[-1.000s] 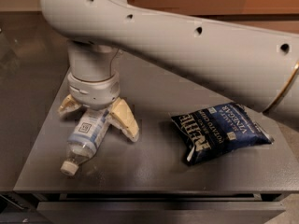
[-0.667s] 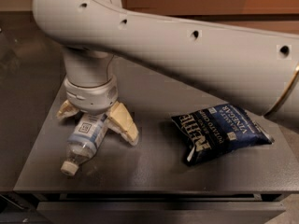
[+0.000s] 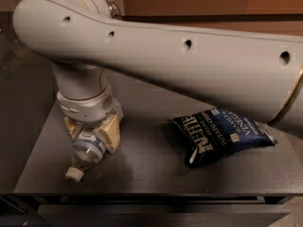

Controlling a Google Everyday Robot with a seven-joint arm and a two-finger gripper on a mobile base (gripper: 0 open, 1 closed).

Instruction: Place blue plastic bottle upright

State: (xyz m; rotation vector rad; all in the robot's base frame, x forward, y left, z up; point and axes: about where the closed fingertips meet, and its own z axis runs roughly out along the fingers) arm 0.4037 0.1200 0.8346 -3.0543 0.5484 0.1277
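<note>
Gripper [image 3: 92, 138] is down low on the left side of the flat grey counter [image 3: 142, 174]. Its two soft tan fingers [image 3: 111, 131] hug the blue plastic bottle [image 3: 86, 150] from both sides, holding it so it can be tipped up, I think. The bottle lies on its side, round and see-through, with its small white cap [image 3: 74, 174] pointing at the front edge, and a crinkly dark blue chip bag [image 3: 222, 136] lies well apart on the right.
</note>
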